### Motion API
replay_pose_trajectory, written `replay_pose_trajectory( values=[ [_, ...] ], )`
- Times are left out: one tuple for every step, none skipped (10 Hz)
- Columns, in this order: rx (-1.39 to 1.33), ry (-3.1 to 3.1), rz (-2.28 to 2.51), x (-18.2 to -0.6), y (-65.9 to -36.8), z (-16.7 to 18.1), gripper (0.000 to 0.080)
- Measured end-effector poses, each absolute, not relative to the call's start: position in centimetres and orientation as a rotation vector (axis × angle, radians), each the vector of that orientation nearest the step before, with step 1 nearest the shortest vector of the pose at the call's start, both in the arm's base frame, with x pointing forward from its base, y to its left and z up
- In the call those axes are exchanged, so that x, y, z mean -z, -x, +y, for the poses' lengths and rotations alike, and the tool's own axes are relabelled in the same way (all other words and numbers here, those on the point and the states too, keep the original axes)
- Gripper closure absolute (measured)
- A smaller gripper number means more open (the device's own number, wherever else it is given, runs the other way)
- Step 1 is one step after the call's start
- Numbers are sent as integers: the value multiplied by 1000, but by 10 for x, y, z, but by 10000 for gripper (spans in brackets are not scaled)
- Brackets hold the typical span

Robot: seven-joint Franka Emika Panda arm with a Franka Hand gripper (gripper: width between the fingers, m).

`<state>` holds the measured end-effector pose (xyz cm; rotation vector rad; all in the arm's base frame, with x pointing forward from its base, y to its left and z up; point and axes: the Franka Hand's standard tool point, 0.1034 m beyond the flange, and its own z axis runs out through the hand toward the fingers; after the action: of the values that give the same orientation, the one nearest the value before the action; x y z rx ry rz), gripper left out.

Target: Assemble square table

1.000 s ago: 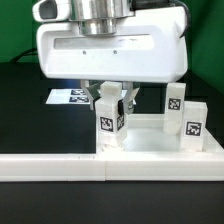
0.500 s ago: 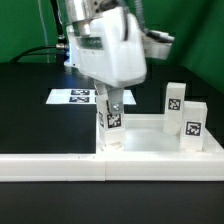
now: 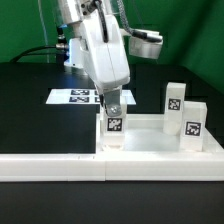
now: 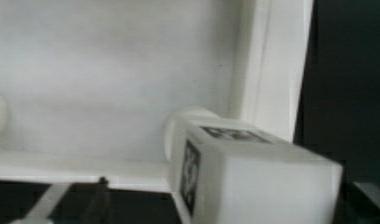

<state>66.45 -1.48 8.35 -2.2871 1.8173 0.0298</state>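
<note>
1. One square table top (image 3: 150, 140), white with a raised rim, at the lower centre of the exterior view.
2. Three white tagged legs standing upright on it: one (image 3: 113, 124) at centre, two (image 3: 174, 106) (image 3: 193, 126) at right.
3. One marker board (image 3: 76, 97) at centre left.
4. One long white fence (image 3: 110, 168) across the bottom.
5. One robot arm (image 3: 100, 45) at the top.

My arm (image 3: 100, 50) is white, smooth-shelled plastic with rounded edges, and a silvery-grey metal ring sits near its upper part. A white block with a black part juts out beside it, perhaps a camera mount; the view is too coarse to be sure. My gripper (image 3: 110, 104) ends in slim, light grey fingers.
</note>
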Motion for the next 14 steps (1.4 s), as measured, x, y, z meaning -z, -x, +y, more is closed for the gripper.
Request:
replay_pose_trajectory(
  values=[
    [34,2481,1593,-83,-668,-14,171],
    [52,2594,1426,-82,-667,-13,171],
    [58,2628,1365,-82,-667,-14,154],
    [63,2654,1316,-82,-667,-15,154],
    [73,2702,1219,-81,-667,-15,150],
    [81,2744,1130,-81,-666,-15,150],
    [108,2889,798,-80,-667,-17,150],
    [117,2985,504,-81,-671,-16,150],
    [106,3000,418,-80,-671,-14,150],
    [107,2997,441,-80,-671,-15,150],
    [105,2994,460,-80,-671,-15,173],
    [105,2994,460,-79,-671,-15,173],
    [101,2981,520,-79,-671,-15,349],
    [92,2949,665,-79,-671,-14,486]
  ],
)
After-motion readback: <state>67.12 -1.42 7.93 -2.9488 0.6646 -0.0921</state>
